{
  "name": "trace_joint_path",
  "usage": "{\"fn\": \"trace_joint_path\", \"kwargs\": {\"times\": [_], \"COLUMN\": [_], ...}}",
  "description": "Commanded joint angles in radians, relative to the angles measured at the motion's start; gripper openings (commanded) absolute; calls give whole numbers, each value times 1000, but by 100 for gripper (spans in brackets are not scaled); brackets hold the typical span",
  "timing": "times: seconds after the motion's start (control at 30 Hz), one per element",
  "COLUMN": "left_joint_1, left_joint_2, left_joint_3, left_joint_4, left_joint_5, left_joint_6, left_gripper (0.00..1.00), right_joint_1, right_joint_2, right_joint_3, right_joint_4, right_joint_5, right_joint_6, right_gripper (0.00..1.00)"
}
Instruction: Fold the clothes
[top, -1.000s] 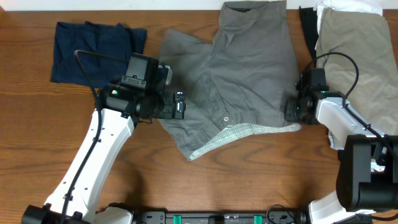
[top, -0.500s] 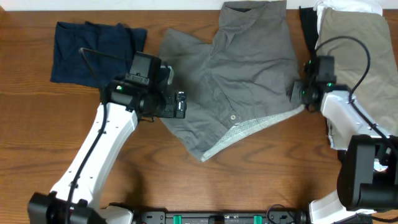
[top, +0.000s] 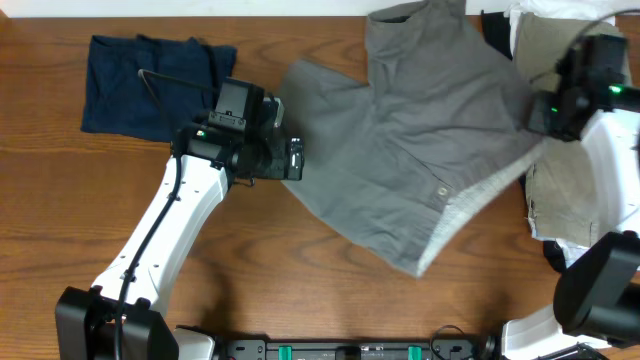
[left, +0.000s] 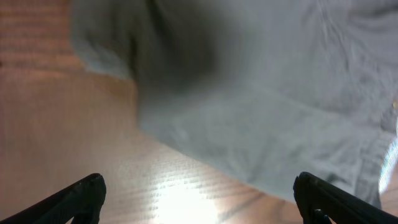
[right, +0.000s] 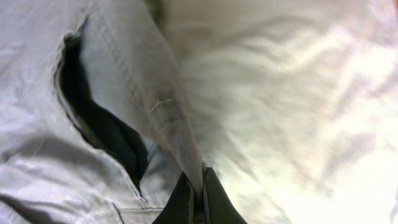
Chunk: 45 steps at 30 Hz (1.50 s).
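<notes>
Right claw (right: 198, 190) clamps grey shorts' (top: 420, 130) edge near tabletop's (top: 300, 275) far-right corner; left claw (left: 199, 190) gapes wide, gripping nothing, beside shorts' left edge.

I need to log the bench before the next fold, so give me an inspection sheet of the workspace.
Surface: wooden table.
Job's things: grey garment spread mid-table; navy garment folded far left; khaki garment at the right edge.
Clutter: white cloth at the top right.
Hands: left hand open beside the grey garment's left edge; right hand shut on the grey garment.
Cables: black cable looping over the left arm.
Surroundings: nothing seen.
</notes>
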<state>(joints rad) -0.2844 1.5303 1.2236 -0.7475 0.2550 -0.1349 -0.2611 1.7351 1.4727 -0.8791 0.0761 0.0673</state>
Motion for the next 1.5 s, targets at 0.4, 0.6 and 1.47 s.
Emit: {"fn": "trace_joint_path", "kwargs": {"times": [0.4,0.6,1.47], "left_joint_1": [45,104,140], "left_joint_2": [213,311,416], "left_joint_3": [13,13,13], "left_joint_4": [201,268,195], "left_joint_5": [-5,78,-18], "left_joint_6": [6,7,-88], "left_gripper": [98,97,6], "right_joint_1": [-182,-146,116], "right_joint_2": [11,3,-9], "right_joint_3": [15,19,19], "right_joint_4": [26,13,31], "right_joint_5": [-130,-217,-227], "right_joint_6": [-24,-24,-24], "right_gripper": [99,99,99]}}
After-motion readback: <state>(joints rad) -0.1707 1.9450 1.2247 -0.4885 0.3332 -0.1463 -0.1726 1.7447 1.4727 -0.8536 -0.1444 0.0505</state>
